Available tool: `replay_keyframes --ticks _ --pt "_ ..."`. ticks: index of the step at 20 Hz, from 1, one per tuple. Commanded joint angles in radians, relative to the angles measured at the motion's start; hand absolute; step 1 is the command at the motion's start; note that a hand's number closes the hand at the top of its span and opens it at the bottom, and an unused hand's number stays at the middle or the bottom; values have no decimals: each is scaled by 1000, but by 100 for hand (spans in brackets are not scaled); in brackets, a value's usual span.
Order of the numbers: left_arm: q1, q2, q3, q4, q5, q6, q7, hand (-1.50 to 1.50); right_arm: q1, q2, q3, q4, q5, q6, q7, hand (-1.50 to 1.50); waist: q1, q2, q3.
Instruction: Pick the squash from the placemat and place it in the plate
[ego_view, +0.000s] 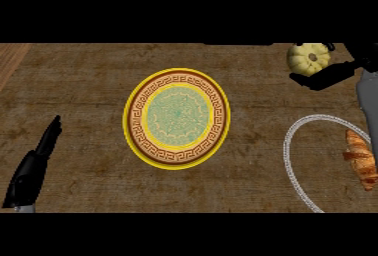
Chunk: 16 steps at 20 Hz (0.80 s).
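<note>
The squash (308, 57) is pale yellow and ribbed and shows at the upper right. It is off the placemat (289, 150). My right hand (328, 77) is curled round it, black fingers below it and a thumb tip at its upper right edge. The grey right forearm (367, 95) comes in along the right edge. In the middle of the counter lies the plate (177, 74), which has a yellow rim, a brown key-pattern band and a green centre, with nothing on it. My left hand (33, 167) rests open at the lower left with its fingers straight.
The placemat is a round mat with a grey rim at the right edge, partly cut off by the view. A croissant (360, 160) lies on it. The counter top is brown, and a lighter wooden strip (9, 60) shows at the upper left corner.
</note>
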Motion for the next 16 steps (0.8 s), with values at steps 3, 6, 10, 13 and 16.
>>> replay_keyframes --ticks 3,6,10,13,16 --pt "33 -19 5 2 -9 10 -12 0 -77 96 57 -141 -71 144 126 150 -16 -6 -1" --pt "27 -6 7 -31 -20 3 5 0 -84 174 80 -158 -76 119 189 150 -11 -4 -1" --pt "6 -8 21 21 -5 -12 -12 0 -148 303 143 -173 -55 108 356 150 -9 -3 -1" --pt "-4 -11 13 -45 -19 -7 53 0 -84 368 200 -201 -25 75 387 150 -11 -3 -1" --pt "-12 -8 12 -78 -2 -31 76 0 -128 419 238 -160 -6 101 468 150 -9 -4 -1"
